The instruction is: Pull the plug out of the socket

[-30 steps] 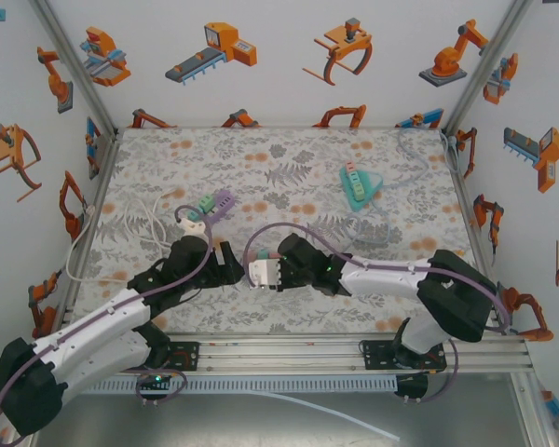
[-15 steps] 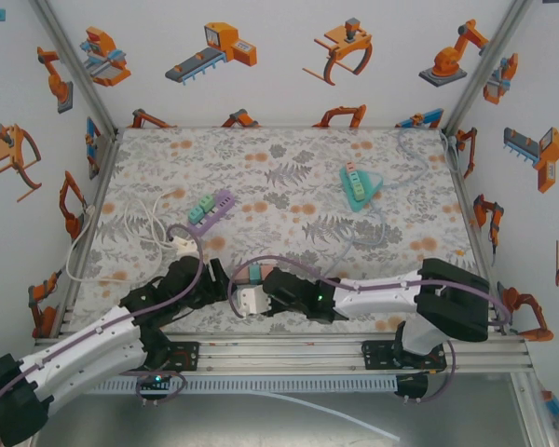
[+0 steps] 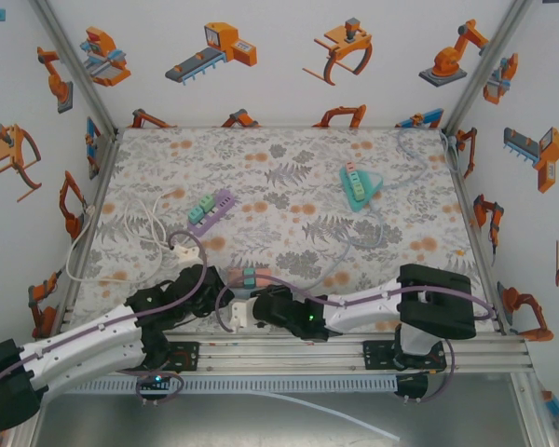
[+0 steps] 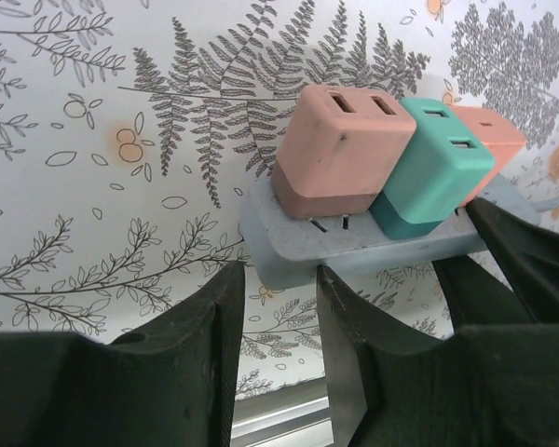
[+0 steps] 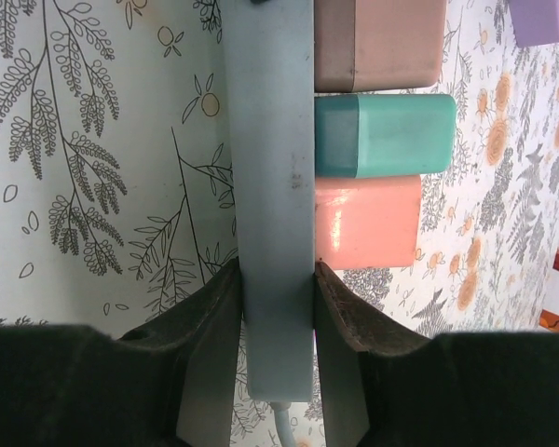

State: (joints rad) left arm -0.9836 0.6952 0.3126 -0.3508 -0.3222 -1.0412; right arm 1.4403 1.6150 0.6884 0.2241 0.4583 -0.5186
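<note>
The right tool squeezes the long grey-blue plastic socket strip at six o'clock on the flowery desk. The left tool, slightly open and empty, should pinch the dusty-pink square plug and pull straight.

Right pincer drew the socket strip nearer.

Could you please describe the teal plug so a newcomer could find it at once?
At the floral table's near edge, a grey-blue plastic power strip carries three boxy plugs in a row. The teal plug is the middle one, between a dusty-pink plug and a salmon plug.
</note>
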